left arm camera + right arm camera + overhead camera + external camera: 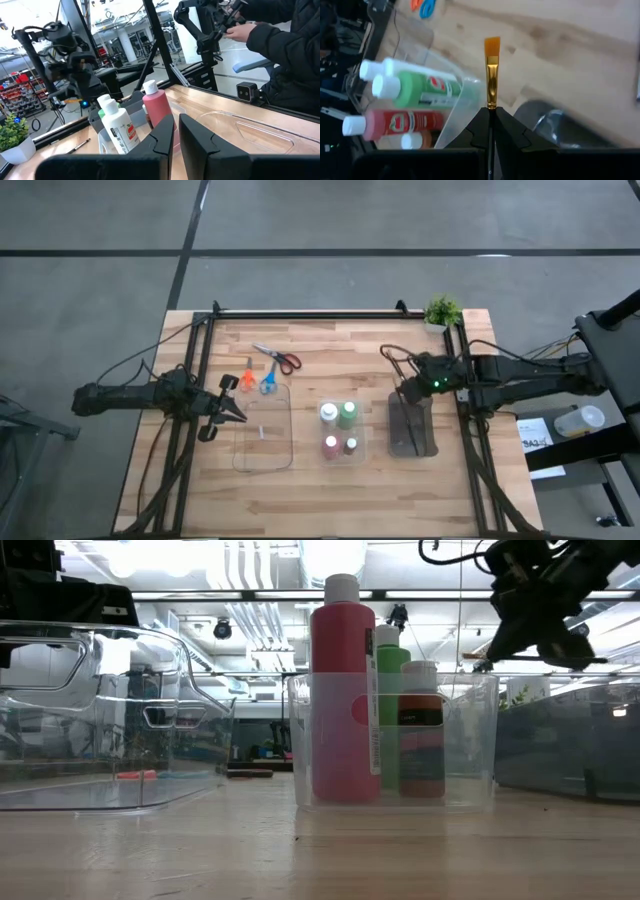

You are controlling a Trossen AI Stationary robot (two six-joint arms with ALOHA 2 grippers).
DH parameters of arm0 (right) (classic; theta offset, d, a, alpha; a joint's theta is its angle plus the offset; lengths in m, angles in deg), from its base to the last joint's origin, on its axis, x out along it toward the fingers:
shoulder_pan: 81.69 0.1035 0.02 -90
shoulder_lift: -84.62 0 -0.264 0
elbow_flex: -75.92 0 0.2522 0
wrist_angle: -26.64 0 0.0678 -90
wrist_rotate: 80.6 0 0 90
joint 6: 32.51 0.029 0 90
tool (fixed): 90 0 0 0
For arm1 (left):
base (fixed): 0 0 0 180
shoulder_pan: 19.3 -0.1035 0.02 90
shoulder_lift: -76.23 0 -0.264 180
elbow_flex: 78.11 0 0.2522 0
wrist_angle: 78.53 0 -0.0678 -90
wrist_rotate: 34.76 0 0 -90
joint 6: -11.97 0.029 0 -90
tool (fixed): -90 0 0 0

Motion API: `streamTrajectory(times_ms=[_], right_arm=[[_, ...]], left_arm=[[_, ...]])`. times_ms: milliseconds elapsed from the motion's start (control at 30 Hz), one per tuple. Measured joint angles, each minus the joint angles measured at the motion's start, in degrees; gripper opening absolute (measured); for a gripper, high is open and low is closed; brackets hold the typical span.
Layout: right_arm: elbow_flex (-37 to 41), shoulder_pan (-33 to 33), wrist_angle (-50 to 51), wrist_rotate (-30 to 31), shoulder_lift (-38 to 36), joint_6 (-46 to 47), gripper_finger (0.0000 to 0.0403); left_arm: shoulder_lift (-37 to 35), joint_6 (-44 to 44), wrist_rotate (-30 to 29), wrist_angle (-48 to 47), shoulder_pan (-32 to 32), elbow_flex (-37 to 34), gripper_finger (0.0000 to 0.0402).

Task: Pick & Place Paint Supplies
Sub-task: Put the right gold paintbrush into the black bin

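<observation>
My right gripper [408, 387] hangs over the far end of the dark grey tray [412, 428], shut on a thin paintbrush [492, 75] with a gold ferrule and orange bristles. In a small clear bin [340, 432] stand the red [343, 690], green [392, 680], brownish [422, 735] and white [120, 131] paint bottles. Red scissors [282, 359], orange scissors [246, 378] and blue scissors [268, 381] lie flat on the wood by the large clear tray [262, 432]. My left gripper [230, 408] waits at the table's left, shut and holding nothing. My right gripper pinches the paintbrush between its two fingers, on the handle just behind the gold ferrule [491, 104]. The brush lies across the fingers and its bristles [492, 45] stick out past the fingertips. The fingers slant down from the table's right side, and the brush is lifted clear.
A small green potted plant [442, 312] stands at the far right corner. Black frame rails [205, 370] run along the table's left, far and right sides. A person in a dark jacket [287, 55] shows beyond the table in the left wrist view.
</observation>
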Motion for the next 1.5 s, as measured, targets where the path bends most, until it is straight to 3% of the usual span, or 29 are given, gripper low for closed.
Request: streamTrajectory(times_ms=[367,600,900,1500], right_arm=[[0.4,18.8,0.0,12.0,0.5,15.2,0.0013],[1.0,26.8,3.3,16.5,3.7,27.4,0.0013],[1.3,28.5,7.3,20.9,7.0,38.6,0.0013],[4.9,28.5,7.1,20.5,14.0,48.0,0.0012]], left_arm=[[0.0,0.0,0.0,0.0,0.0,0.0,0.0035],[0.0,0.0,0.0,0.0,0.0,0.0,0.0035],[0.0,0.0,0.0,0.0,0.0,0.0,0.0035],[0.0,0.0,0.0,0.0,0.0,0.0,0.0035]])
